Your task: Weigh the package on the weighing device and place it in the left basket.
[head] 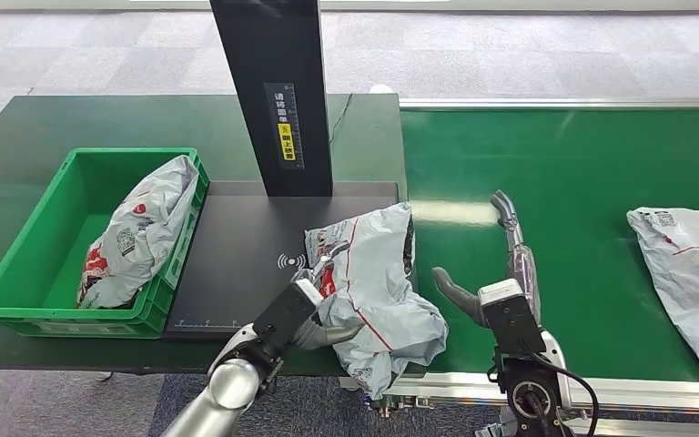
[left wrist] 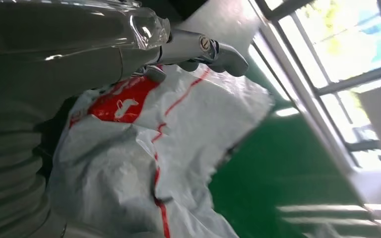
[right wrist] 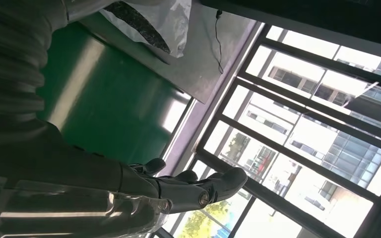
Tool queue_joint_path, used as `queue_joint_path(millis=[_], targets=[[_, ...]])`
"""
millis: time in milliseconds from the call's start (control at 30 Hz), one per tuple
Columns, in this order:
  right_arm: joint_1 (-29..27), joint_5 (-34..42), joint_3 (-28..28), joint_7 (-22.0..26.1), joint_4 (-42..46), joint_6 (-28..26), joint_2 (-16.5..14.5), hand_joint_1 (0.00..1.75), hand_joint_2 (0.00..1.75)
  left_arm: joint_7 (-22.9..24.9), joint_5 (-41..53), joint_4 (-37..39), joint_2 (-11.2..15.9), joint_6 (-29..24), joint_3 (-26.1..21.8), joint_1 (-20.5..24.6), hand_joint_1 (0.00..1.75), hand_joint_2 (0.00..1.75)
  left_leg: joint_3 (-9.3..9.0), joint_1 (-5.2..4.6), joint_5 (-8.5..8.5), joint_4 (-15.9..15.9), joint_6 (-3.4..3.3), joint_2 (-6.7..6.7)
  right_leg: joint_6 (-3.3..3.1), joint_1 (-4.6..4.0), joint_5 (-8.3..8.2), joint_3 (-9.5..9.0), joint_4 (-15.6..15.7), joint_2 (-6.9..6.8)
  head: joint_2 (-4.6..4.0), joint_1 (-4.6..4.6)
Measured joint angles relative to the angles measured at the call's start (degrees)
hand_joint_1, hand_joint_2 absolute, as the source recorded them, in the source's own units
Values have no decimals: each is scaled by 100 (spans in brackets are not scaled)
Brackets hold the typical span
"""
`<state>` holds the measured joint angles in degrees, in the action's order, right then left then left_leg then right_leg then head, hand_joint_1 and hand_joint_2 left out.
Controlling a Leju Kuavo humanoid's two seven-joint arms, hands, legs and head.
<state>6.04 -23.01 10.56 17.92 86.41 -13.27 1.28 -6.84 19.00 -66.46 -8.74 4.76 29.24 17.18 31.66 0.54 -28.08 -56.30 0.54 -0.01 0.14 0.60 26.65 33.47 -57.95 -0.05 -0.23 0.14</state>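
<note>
Left hand (head: pixel 314 320) fingers seemingly grip the package (head: pixel 373 282) beside the black post (head: pixel 273 91); right hand (head: pixel 501 264) spread, holding nothing.

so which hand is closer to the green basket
Left. The left hand is at the package on the black weighing device, right beside the green basket. The right hand is over the conveyor belt, beyond the package.

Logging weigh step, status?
Left hand grips package, half on scale. Right hand open over belt. Basket already holds one.
</note>
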Motion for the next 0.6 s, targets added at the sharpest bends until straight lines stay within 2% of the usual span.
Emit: queue_joint_path(millis=[133,300,433,467,600], targets=[[-31,-63,-65,-61,9,-64,-26,0,175,673,1665,698,-85,-1130,442,385,0,175,2,0,0,0,0,1,0,0,0,0,0,0,0,-1],[-43,-117,-128,-84,13,-60,-47,0,175,912,2319,1336,-189,-1387,669,583,1,175,1,0,0,0,0,4,0,0,0,0,0,3,1,0],[-42,-138,-140,-87,10,-15,-62,0,175,886,2478,1578,-218,-1379,711,599,166,175,1,0,0,0,0,3,0,0,0,-1,0,3,0,-1],[-41,-139,-140,-87,9,-3,-63,0,175,857,2496,1606,-220,-1383,712,599,171,175,1,0,0,0,0,3,0,0,0,-1,0,3,0,-1],[-40,-140,-143,-87,6,14,-64,0,175,710,2510,1659,-217,-1442,699,597,175,175,2,0,0,0,0,3,0,0,0,-3,0,3,0,0]])
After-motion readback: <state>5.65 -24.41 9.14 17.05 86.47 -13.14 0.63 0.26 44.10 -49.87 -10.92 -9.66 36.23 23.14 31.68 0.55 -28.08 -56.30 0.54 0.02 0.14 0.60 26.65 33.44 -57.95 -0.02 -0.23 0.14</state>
